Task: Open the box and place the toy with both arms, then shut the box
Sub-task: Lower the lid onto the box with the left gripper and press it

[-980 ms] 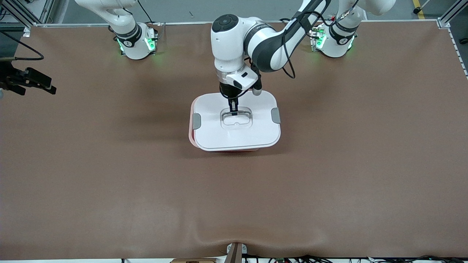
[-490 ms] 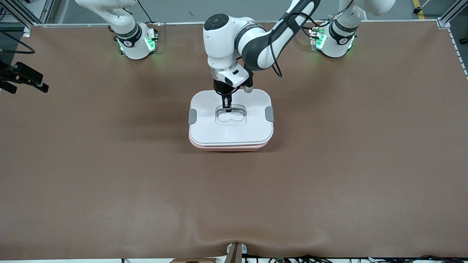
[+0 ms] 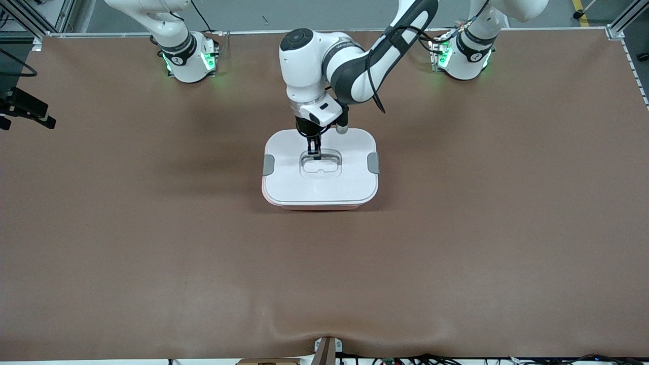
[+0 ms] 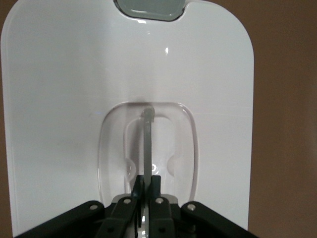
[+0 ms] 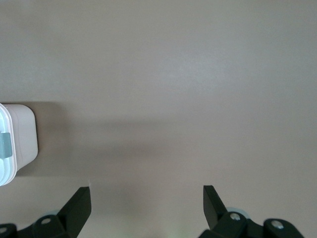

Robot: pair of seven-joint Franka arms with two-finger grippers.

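The box (image 3: 284, 177) stands mid-table, its white lid lying flat on the pink tub (image 3: 314, 206). A grey clip (image 3: 268, 165) sits on each short side. My left gripper (image 3: 314, 150) reaches down into the lid's recessed centre and is shut on the thin clear handle (image 4: 147, 144), seen upright between its fingers (image 4: 139, 186) in the left wrist view. My right gripper (image 5: 147, 191) hangs open over bare table off the right arm's end of the box, with a corner of the box (image 5: 20, 139) at that view's edge. The toy is out of view.
Brown table surface (image 3: 456, 253) lies all round the box. The right arm's hand (image 3: 28, 109) shows only partly at the edge of the front view. Both arm bases (image 3: 187, 61) stand along the table's back edge.
The lid, held by my left gripper, has come down from a raised, offset position and now sits square on the tub. The right hand has drifted farther toward the table's end.
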